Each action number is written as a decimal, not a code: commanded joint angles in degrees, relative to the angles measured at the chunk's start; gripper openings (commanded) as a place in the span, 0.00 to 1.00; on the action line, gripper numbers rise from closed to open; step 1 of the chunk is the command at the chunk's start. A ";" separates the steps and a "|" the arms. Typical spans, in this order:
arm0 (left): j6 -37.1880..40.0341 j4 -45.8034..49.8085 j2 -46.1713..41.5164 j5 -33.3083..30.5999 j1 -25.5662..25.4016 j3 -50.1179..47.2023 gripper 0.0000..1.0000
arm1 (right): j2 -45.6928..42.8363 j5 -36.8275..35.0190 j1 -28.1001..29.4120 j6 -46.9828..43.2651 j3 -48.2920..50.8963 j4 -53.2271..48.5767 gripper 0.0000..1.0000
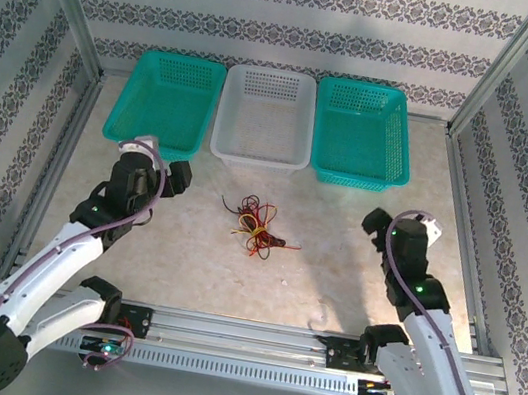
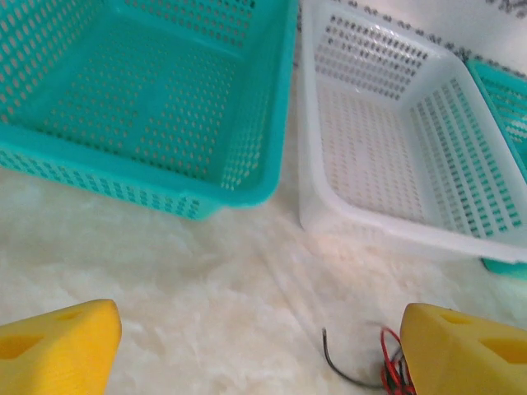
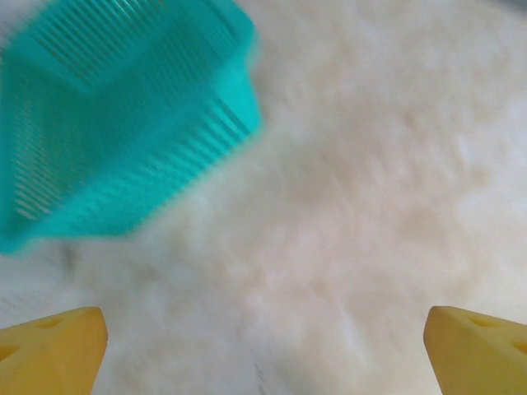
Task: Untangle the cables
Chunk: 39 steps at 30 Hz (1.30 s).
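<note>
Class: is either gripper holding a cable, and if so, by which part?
Nothing is held. The left gripper and the right gripper are both open and grip nothing. The cables lie in a tangle on the table, apart from both.

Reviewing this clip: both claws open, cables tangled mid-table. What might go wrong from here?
1. The yellow, red and black cables lie in one tight clump, so the open left claw may pinch several strands and drag the whole knot.
2. The wires are thin and low on the table; a grasp might close on nothing or scrape the surface.
</note>
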State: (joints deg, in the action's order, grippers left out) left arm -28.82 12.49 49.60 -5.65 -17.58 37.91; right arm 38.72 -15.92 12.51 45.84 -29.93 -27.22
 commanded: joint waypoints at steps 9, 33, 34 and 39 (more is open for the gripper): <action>1.71 3.53 0.80 6.69 -0.33 5.44 0.88 | 18.60 -31.90 32.47 15.35 -21.38 -29.47 0.98; -16.67 -9.95 37.07 15.48 10.20 20.14 0.99 | 36.08 -9.85 42.79 7.01 -25.56 -10.66 0.98; -17.66 -10.47 37.06 16.35 10.20 20.50 0.99 | 35.64 -8.84 42.77 6.60 -25.31 -9.70 0.98; -16.97 -9.82 37.43 17.15 10.25 24.00 0.99 | 36.12 -5.31 42.68 4.33 -26.20 -9.66 0.99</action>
State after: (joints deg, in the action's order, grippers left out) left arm -44.86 4.21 86.63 10.09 -7.84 58.52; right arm 75.00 -23.20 55.00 51.77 -56.10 -37.32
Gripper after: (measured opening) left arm 0.993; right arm 0.984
